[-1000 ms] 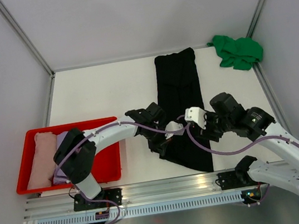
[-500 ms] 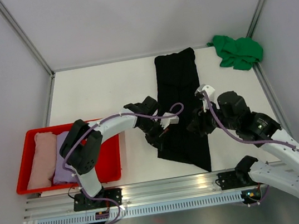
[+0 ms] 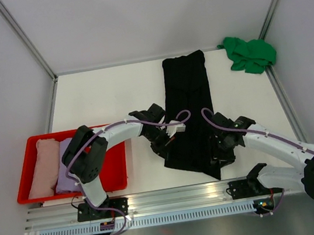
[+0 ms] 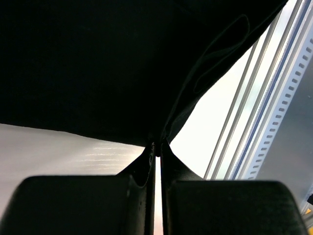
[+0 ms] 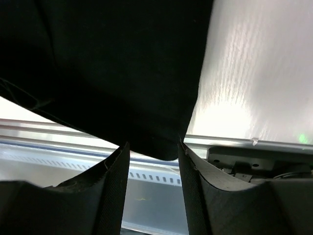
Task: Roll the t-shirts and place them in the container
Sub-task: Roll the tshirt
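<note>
the black t-shirt [image 3: 187,95], folded into a long narrow strip, lies flat on the white table [image 3: 100,96], running from the far edge towards the robot, with both arms at its near end. the left tool [image 3: 169,141] sits at the strip's near left corner. its wrist camera shows the fingers [image 4: 171,164] drawn almost together with the hem running in between them, so it appears to be clamped on the cloth. the right tool [image 3: 218,157] is low at the near right corner. its fingers [image 5: 193,171] stand apart with the tip of that corner lying in the gap between them, and nothing is gripped there yet.

the step in hand looks like taking hold of the near end to start the roll, and no turn of the roll is visible. the next move calls for the right tool to close on its corner. both arms would then need to lift the near edge together, level, and turn it over towards the far end, keeping the strip's sides in line so the roll does not skew.

a green t-shirt [image 3: 249,54] lies bunched at the far right corner, well apart. a pink t-shirt [image 3: 41,167] and a lilac t-shirt [image 3: 64,167] rest side by side in the red tray [image 3: 114,166] at the near left.
</note>
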